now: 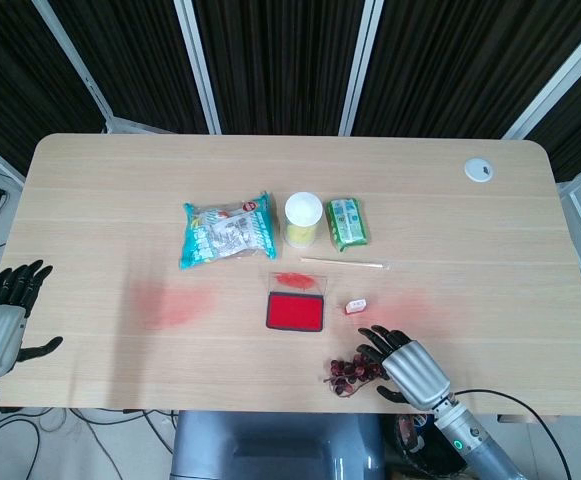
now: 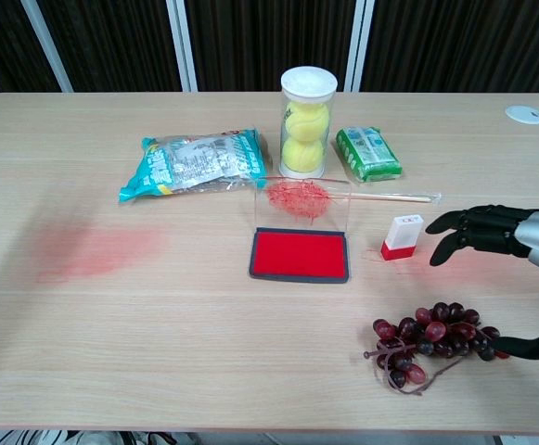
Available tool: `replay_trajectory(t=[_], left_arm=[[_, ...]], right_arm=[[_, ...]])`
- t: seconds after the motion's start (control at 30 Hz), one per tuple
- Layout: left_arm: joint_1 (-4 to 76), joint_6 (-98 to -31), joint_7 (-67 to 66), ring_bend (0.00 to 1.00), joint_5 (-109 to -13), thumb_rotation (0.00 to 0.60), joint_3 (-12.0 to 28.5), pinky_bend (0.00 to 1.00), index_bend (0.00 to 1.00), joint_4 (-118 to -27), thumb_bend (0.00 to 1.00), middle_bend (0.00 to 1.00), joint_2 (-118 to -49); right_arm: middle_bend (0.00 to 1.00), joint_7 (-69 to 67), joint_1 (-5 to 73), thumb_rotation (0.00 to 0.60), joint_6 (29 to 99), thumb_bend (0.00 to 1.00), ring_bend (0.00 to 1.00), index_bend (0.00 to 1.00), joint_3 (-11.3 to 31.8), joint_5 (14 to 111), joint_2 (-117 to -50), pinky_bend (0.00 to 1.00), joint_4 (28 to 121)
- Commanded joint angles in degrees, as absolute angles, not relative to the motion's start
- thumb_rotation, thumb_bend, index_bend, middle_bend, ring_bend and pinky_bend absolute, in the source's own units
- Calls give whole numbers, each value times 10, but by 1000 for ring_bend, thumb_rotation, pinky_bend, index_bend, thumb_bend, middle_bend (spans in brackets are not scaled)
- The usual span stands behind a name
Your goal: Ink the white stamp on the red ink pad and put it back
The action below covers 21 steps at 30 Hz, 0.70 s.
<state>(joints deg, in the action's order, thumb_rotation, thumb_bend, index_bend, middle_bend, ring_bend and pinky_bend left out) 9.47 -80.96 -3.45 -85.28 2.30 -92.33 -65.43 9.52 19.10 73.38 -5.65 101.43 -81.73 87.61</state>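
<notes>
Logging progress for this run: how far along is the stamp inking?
Nothing looks done yet. The white stamp stands on the table right of the red ink pad, whose lid is up. The right hand is open beside the stamp, not touching it. Grasping, inking and returning remain.

No writing can be read in either view. The snack bag (image 2: 193,162) carries printed lettering across its clear and teal wrapper, but it is too small and blurred to make out. The green packet (image 2: 368,153) likewise shows a pale printed label whose characters cannot be told. The clear tube of tennis balls (image 2: 306,123) shows no legible mark, and the white stamp (image 2: 404,235) shows no readable text.
</notes>
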Motion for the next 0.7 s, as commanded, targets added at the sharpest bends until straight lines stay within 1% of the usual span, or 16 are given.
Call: replay_trajectory(t=[0.03,0.43,0.7], left_arm=[[95,-809,-34,0,-853,600,23,0,0,-923,13,0,-654],[99,-802,-35,0,-850,600,24,0,0,-923,13,0,-656],[99,-801,-33,0,-849,600,24,0,0,-924,13,0,-654]], right_arm=[[158,96,191,600,733,259,162,289,-56,1014,-818,316,876],[158,94,192,600,731,258,162,289,-52,1005,-817,316,877],[158,92,197,600,724,259,162,287,-39,989,-817,316,881]])
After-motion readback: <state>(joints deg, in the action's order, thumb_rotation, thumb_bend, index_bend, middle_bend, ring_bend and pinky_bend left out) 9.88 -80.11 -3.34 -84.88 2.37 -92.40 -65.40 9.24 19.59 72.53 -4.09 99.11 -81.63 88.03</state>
